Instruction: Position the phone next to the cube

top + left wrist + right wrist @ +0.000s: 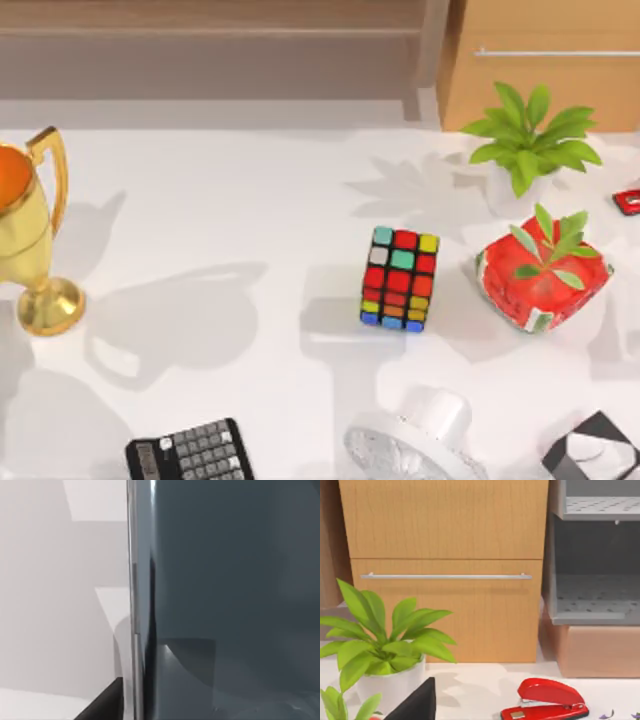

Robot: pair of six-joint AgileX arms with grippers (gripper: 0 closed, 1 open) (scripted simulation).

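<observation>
We count one cube [399,279] on the white tabletop [250,220], two green plants, one in a red planter [541,279] just right of the cube, one gold trophy [30,235] far to its left, and one calculator [190,451]. Our left wrist view adds the phone [225,600], edge-on and very close; our right wrist view adds a red stapler [545,700]. We cannot tell either tool's state.
</observation>
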